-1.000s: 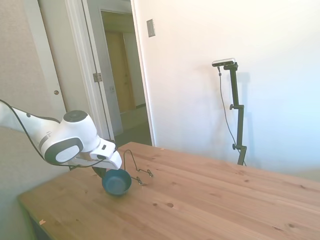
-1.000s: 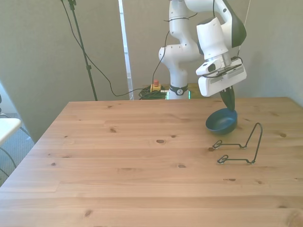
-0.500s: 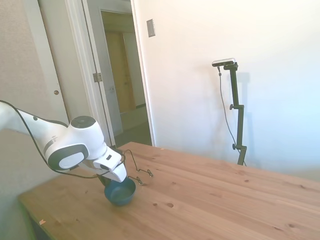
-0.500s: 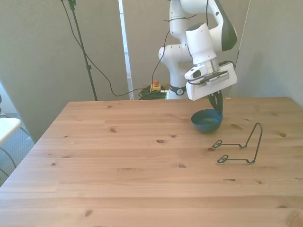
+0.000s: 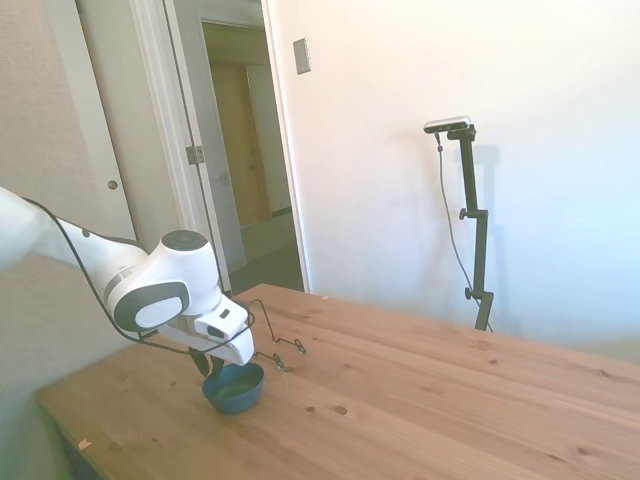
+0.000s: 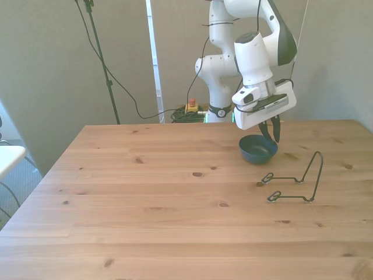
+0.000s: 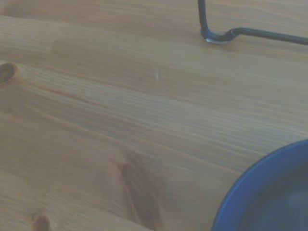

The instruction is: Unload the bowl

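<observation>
Bowl (image 6: 257, 149) sits on the desk (image 6: 145, 204), clear of the wire rack (image 6: 297, 181) beside it. Gripper (image 6: 270, 135) low at the bowl's rim; jaws slightly open. Bowl looks small, light, rigid, smooth-glazed, likely slippery; the rim is the only pinch point.

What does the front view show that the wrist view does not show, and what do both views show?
Only the front view shows the white arm, the gripper at the rim of the bowl, and the whole wire rack standing apart from the bowl, toward the front view's right. Only the wrist view shows the wood grain and knots of the table from close by. Both show the blue bowl, part of the rack and the wooden table.
</observation>
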You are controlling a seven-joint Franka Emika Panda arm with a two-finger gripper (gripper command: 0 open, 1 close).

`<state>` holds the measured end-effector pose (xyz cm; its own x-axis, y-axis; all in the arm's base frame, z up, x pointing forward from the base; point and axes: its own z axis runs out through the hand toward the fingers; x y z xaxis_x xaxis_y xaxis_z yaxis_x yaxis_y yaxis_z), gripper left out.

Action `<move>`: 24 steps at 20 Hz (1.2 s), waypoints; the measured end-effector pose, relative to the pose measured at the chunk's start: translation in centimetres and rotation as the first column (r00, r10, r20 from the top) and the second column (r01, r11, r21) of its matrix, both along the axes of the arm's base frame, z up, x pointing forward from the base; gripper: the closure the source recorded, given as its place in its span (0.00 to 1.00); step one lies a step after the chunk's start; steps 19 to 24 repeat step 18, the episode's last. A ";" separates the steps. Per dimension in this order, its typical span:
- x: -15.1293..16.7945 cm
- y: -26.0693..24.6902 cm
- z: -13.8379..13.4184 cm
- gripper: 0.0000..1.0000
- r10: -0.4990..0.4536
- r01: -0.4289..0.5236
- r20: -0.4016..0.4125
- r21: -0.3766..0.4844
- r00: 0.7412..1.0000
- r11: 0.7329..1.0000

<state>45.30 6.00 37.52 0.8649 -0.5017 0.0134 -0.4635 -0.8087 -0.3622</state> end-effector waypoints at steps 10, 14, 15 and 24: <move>-0.3 2.3 2.4 0.00 -0.019 0.022 0.044 -0.082 0.999 0.996; -0.8 4.6 3.8 0.00 -0.048 0.057 0.072 -0.125 0.996 0.991; -1.0 5.2 4.3 0.00 -0.054 0.065 0.082 -0.135 0.995 0.989; -2.3 7.2 6.1 0.00 -0.049 0.068 0.124 -0.157 0.991 0.985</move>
